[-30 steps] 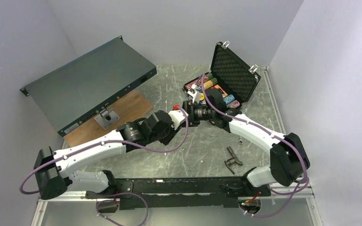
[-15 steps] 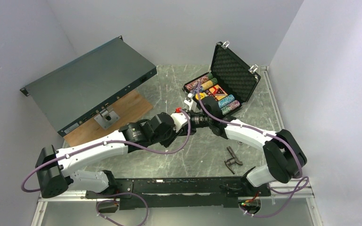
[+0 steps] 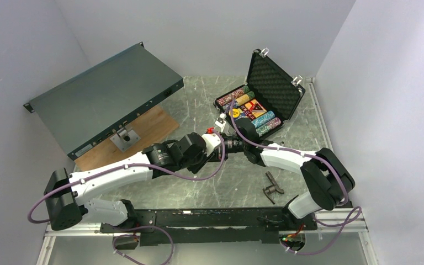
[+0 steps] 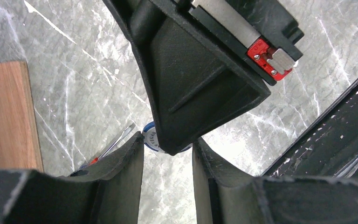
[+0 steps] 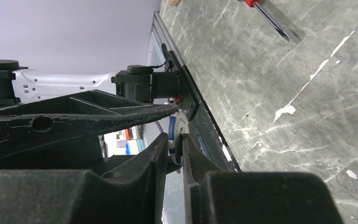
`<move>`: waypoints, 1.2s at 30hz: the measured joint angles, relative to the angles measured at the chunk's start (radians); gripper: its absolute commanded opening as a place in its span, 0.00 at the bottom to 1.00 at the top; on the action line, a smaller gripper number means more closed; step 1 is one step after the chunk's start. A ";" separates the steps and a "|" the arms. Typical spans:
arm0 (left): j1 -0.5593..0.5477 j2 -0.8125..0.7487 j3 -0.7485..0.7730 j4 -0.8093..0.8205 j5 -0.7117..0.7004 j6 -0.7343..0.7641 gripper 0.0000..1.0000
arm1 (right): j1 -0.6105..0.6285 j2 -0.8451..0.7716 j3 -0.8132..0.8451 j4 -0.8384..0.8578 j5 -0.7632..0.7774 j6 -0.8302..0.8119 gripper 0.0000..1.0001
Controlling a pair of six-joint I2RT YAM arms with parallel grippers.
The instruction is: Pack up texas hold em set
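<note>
Multicoloured poker-chip rows (image 3: 243,98) fill the open black foam-lidded briefcase (image 3: 273,83) far right; left gripper (image 4: 168,140) pinches one unpacked blue-white chip (image 5: 177,135) and right gripper is closing around it.

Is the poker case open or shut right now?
Open: the lid stands raised with its foam lining showing, and the chip rows inside lie exposed.

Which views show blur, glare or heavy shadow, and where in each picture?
Top external: even light, sharp, only soft shadows. Left wrist: its own fingers near the lens are dark and soft; glare whitens the table beyond them. Right wrist: fingers dark and blurred, poker chip slightly soft, table sharp.
</note>
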 measured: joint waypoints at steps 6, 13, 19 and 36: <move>-0.001 0.000 0.000 -0.001 -0.007 0.000 0.18 | 0.000 0.009 -0.004 0.016 0.001 0.008 0.12; -0.004 0.000 0.005 -0.003 -0.015 -0.002 0.59 | 0.001 0.011 -0.003 0.015 0.006 0.005 0.04; -0.003 -0.011 0.006 -0.002 -0.043 -0.010 0.80 | 0.009 0.020 0.009 -0.016 0.007 -0.022 0.00; 0.020 -0.395 0.217 -0.124 -0.282 0.009 0.99 | -0.089 0.152 0.400 -0.447 0.602 -0.498 0.00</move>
